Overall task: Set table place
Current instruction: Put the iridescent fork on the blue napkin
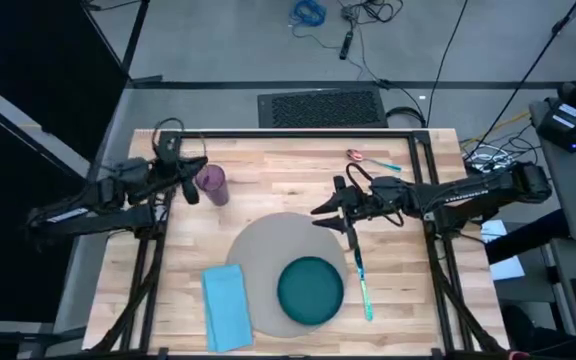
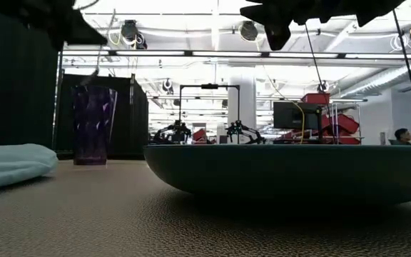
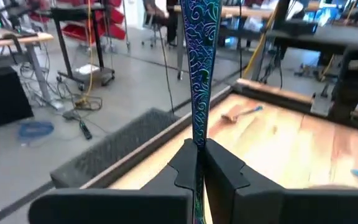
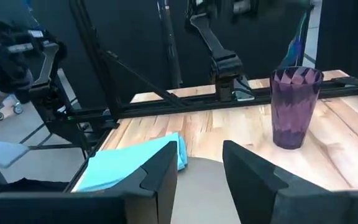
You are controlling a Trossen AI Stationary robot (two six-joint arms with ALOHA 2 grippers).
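Note:
A round grey placemat [image 1: 258, 250] lies on the wood table [image 1: 408, 290]. A dark teal plate [image 1: 310, 290] sits on its near right part, and a light blue napkin [image 1: 226, 305] lies along its left edge. A teal utensil [image 1: 361, 278] lies on the table just right of the plate. A purple cup [image 1: 211, 185] stands upright at the far left. Beside the cup, my left gripper [image 1: 190, 180] is shut on a thin utensil with a blue-green swirl pattern [image 3: 199, 68]. My right gripper [image 1: 332, 212] hangs open over the placemat's far right edge, with nothing between its fingers [image 4: 160, 174]. My left gripper pinches the patterned utensil [image 3: 198, 140] between its two fingers. The utensil runs along the fingers and sticks out well past their tips. It is lifted clear of the table, and in the right wrist view it shows above the cup's rim [image 4: 298, 38].
A red-and-teal utensil [image 1: 368, 160] lies near the table's far edge. Bare wood shows right of the placemat and at the far middle. The black frame rails [image 1: 298, 133] run along the table's edges. Cables and a floor mat lie beyond the far edge.

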